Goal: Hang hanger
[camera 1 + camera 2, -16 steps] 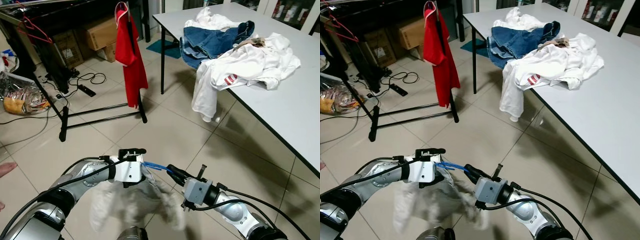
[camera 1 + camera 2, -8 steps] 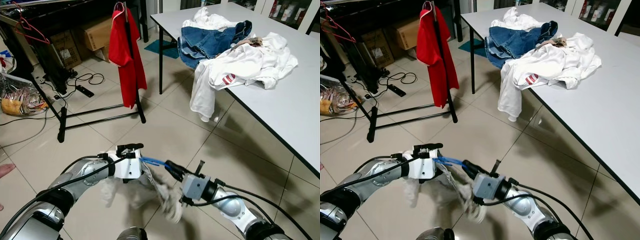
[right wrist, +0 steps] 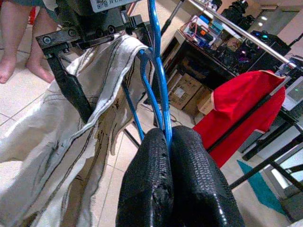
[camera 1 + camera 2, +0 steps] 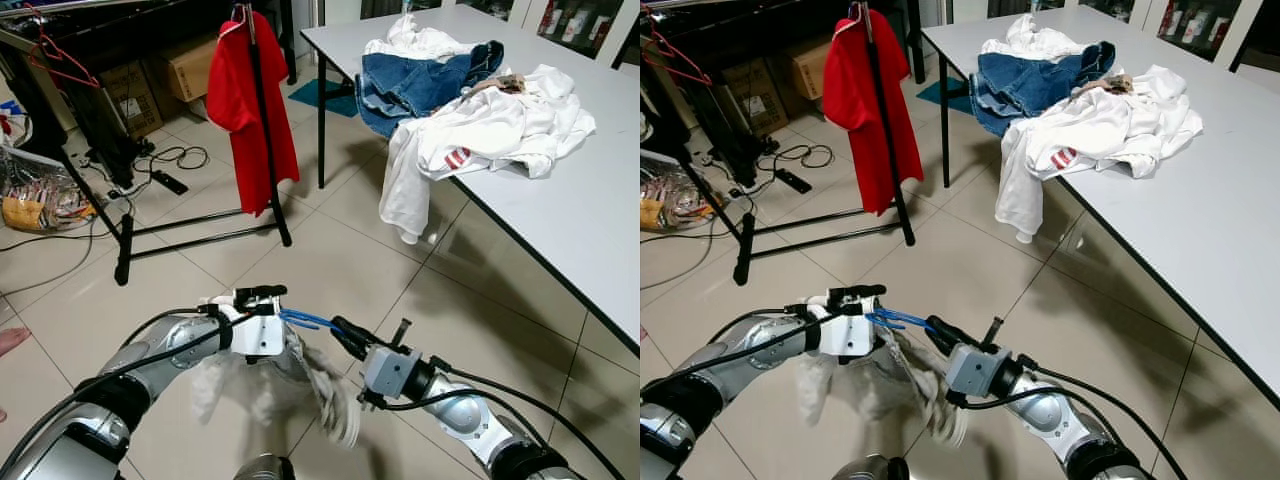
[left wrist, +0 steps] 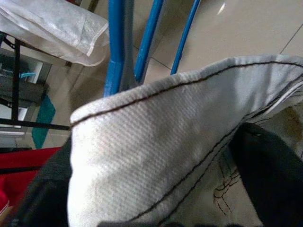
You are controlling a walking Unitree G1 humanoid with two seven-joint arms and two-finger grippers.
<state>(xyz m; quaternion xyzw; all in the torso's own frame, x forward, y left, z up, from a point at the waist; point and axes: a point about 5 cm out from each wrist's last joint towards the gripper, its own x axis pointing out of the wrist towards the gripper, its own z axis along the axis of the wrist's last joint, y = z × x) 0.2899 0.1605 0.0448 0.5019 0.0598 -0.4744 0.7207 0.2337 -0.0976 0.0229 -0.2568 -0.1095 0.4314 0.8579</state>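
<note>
Right gripper (image 3: 168,142) is pinched tight on the blue hanger (image 4: 305,320), held low over the floor. Left gripper (image 4: 262,296) is open at the whitish garment (image 4: 260,385) draped on it. Hanger's probably light and stiff, cloth floppy, so hold the wire. Since earlier the cloth has swung sideways; the rack (image 4: 262,140) looks no nearer.

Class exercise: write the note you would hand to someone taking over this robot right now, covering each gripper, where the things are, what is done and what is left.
Right gripper: jaws shut on the blue hanger.
Left gripper: jaws open at the pale garment draped over that hanger.
Both are held low over the tiled floor. The clothes rack, with a red shirt on it, stands ahead to the left.
Done: garment is on the hanger.
Left: carry it to the rack and hook it on the rail.
</note>
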